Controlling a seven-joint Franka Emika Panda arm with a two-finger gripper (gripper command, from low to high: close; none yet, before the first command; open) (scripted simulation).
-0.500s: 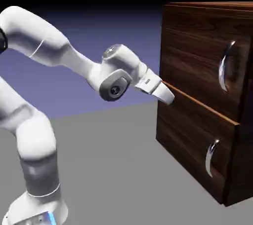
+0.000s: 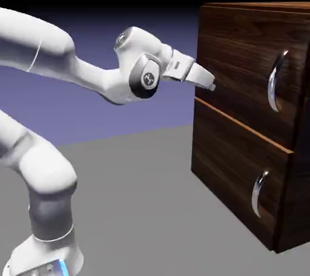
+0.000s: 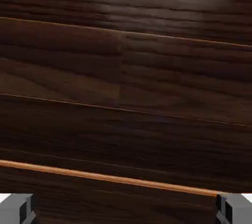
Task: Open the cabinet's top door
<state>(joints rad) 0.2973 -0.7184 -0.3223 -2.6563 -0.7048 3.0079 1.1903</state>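
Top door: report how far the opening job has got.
Done: nothing on the top door itself; it sits flush in the cabinet. In hand: the approach, with the open tool level with the door's near edge, its view filled by dark wood. Left: reach the long silver handle, grip it and pull.

White glossy Franka arm [image 2: 72, 69], rounded segments, thin grey seam lines. Behind gripper [image 2: 209, 82]: grey circular joint cap w/ small dark mark. Gripper body white, finger tips [image 3: 19, 208] grey, squarish. Base: blue light strip.
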